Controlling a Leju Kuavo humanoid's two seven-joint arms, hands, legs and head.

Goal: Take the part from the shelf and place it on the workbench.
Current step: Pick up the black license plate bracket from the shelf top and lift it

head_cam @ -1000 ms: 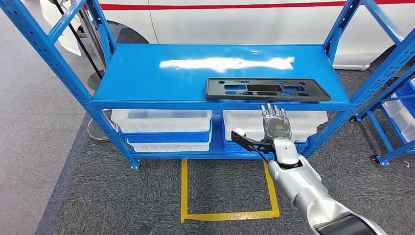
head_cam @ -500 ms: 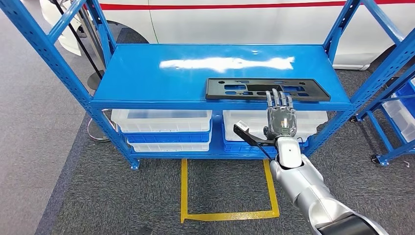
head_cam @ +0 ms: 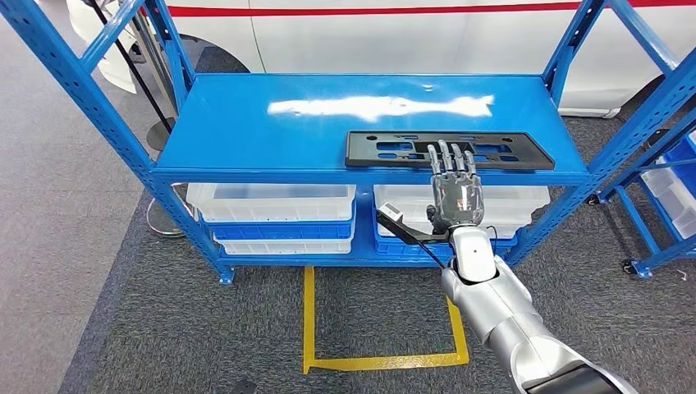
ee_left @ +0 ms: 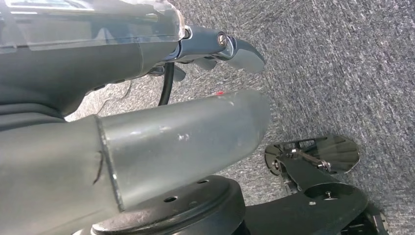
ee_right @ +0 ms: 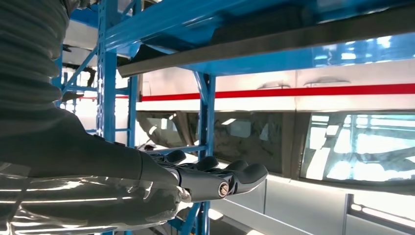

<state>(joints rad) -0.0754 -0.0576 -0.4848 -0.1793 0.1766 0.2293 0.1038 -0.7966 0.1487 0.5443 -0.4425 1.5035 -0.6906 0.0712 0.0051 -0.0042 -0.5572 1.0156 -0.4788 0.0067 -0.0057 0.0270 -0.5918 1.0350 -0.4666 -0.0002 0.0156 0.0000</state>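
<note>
My right arm (head_cam: 501, 316) comes in from the lower right of the frame and reaches up toward the centre. My right hand (head_cam: 455, 193) is flat, back facing the camera, its fingers (head_cam: 447, 158) straight, slightly apart, holding nothing. My left hand (ee_left: 215, 44) hangs downward, fingers loosely extended.

Blue steel shelf (head_cam: 246, 123), glossy top level, on which a flat black part (head_cam: 447, 149) is laid near the front right edge; white bins (head_cam: 271, 201) are stored on the level below
</note>
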